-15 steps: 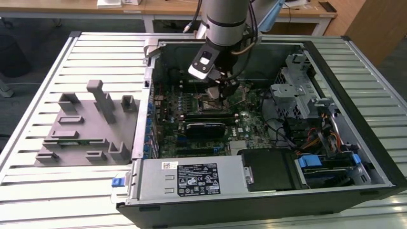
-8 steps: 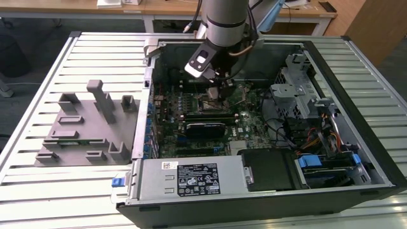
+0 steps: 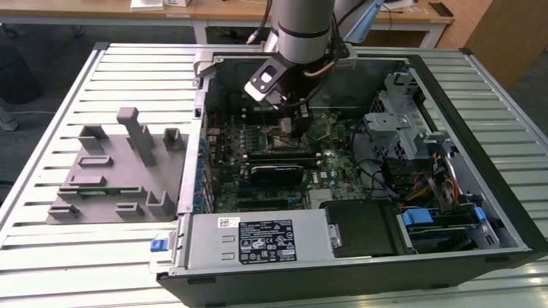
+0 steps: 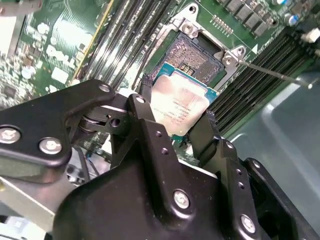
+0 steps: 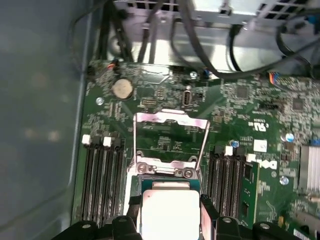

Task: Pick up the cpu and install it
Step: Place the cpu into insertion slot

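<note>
Across the centre and right of the exterior view, on the slatted table (image 3: 51,256): an open computer case (image 3: 342,282). Inside it, toward the upper middle of the frame, the green motherboard (image 3: 334,168). Reaching down over that board, the arm's gripper (image 3: 301,125). In the second wrist view, black fingers (image 4: 202,137) clamped on opposite edges of the cpu (image 4: 180,102), silver top facing the camera. Hangs just over the open socket (image 4: 192,55), partly covering one corner; contact impossible to judge.

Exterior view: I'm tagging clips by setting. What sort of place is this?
Likely a robotics lab or workshop: an open PC case on a slatted table, a gripper holding a cpu, desks behind.
</note>
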### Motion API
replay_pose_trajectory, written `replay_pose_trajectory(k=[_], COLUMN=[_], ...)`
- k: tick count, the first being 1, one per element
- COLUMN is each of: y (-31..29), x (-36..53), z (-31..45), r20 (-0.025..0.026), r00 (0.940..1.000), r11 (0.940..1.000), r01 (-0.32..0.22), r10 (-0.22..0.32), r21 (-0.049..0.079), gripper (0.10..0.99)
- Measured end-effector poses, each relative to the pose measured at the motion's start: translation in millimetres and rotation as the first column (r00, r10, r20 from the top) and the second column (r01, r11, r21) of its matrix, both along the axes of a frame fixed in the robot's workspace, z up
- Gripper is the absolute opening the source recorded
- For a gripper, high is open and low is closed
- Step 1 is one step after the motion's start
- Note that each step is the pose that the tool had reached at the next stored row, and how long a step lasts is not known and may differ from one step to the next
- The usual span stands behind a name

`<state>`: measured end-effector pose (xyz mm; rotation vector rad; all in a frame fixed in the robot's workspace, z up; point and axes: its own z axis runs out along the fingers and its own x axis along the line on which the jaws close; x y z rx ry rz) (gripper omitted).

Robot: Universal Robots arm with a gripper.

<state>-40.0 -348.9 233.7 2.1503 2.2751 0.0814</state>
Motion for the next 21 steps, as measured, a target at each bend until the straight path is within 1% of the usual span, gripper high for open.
replay_pose_trajectory(k=[2,4,7,10,14,21], y=[0.0,0.0,0.2,0.5,0.6,0.6], x=[0.0,0.0,-0.1,-0.5,-0.9,-1.8], z=[-0.4,-1.3,-2.7,-4.0,-5.7,-12.5], r20=[0.0000,0.0001,0.0000,0.0001,0.0001,0.0001], r00=[0.9993,0.9974,0.9968,0.9979,1.0000,1.0000], r11=[0.9993,0.9974,0.9968,0.9979,1.0000,1.0000], r01=[0.037,0.072,0.080,0.065,0.006,0.005], r10=[-0.037,-0.072,-0.080,-0.065,-0.006,-0.005], r21=[0.000,0.000,0.000,-0.001,-0.002,-0.003], gripper=[0.545,0.545,0.545,0.545,0.545,0.545])
